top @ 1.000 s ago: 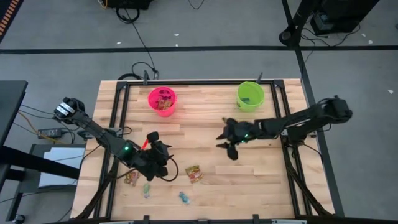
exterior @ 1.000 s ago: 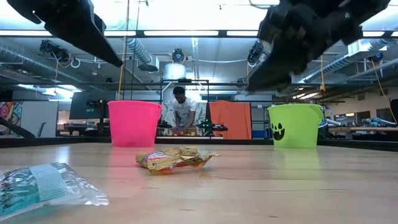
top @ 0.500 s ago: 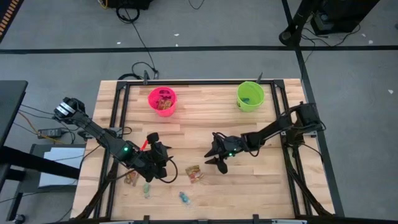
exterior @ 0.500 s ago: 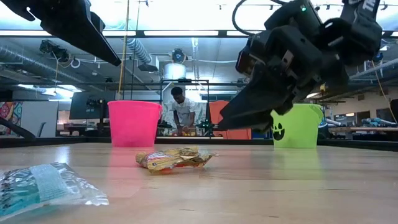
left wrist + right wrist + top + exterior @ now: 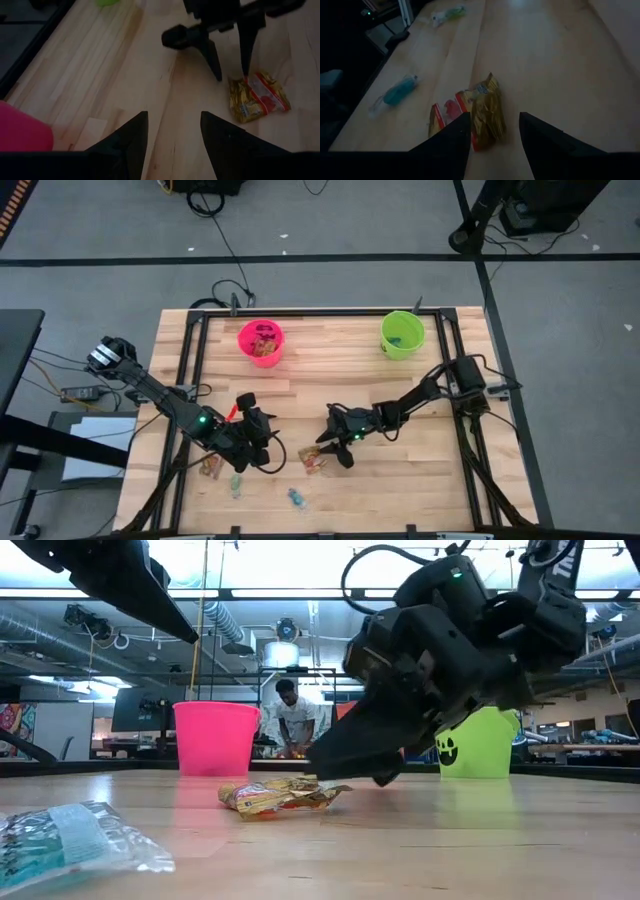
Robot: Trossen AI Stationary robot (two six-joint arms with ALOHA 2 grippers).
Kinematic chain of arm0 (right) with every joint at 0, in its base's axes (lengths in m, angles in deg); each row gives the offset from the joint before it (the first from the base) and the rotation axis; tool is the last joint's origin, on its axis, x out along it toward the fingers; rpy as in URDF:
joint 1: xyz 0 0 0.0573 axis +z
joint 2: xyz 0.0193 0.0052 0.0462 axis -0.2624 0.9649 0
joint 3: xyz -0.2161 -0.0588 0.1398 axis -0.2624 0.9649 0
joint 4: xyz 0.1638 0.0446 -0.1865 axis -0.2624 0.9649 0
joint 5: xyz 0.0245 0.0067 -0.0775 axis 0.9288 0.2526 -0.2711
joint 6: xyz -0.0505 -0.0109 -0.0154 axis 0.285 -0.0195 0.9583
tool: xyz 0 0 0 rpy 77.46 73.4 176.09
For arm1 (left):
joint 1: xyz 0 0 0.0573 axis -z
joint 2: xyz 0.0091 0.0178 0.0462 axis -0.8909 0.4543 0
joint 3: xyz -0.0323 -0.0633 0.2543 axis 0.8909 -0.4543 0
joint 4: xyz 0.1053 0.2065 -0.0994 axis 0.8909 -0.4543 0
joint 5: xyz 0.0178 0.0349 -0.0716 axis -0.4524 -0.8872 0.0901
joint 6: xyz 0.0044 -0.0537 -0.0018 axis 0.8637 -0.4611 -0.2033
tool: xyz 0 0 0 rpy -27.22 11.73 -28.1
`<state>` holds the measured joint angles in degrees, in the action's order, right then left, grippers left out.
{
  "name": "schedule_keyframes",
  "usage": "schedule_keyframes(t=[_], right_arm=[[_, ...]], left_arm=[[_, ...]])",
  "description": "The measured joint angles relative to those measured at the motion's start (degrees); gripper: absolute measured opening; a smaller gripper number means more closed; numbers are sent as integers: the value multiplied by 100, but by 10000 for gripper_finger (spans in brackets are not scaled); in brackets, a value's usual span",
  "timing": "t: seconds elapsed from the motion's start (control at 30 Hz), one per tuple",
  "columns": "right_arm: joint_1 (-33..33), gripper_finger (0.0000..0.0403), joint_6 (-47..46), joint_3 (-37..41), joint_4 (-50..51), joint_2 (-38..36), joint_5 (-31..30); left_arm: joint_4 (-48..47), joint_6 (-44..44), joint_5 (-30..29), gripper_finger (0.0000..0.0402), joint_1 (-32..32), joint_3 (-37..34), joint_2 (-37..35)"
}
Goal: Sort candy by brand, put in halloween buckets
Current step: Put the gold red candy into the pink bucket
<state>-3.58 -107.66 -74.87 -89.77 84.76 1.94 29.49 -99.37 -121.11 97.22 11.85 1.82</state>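
Right gripper (image 5: 334, 451) — fingers spread apart — hangs low at frame centre, just above the crinkled orange-red-yellow candy packet (image 5: 313, 461) lying on the pale wooden table (image 5: 420, 480); left gripper (image 5: 262, 452), also parted, sits lower left.

Right gripper (image 5: 331, 448) low over orange packet (image 5: 313, 461), fingers apart, bare wood beyond. Left gripper (image 5: 262, 442) near, on packet's other side. Pink bucket (image 5: 261, 343), green bucket (image 5: 402, 335) well apart.
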Motion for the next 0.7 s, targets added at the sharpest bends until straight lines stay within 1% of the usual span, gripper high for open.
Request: schedule_keyframes(t=[0.2, 0.47, 0.7], right_arm=[[20, 179, 29, -247, -56, 279, 24], [143, 174, -104, -260, -93, 291, 18], [197, 168, -79, -275, 108, 284, 25]], left_arm=[[18, 37, -11, 188, 0, 0, 2], [73, 127, -8, 188, 0, 0, 2], [103, 127, -9, 188, 0, 0, 2]])
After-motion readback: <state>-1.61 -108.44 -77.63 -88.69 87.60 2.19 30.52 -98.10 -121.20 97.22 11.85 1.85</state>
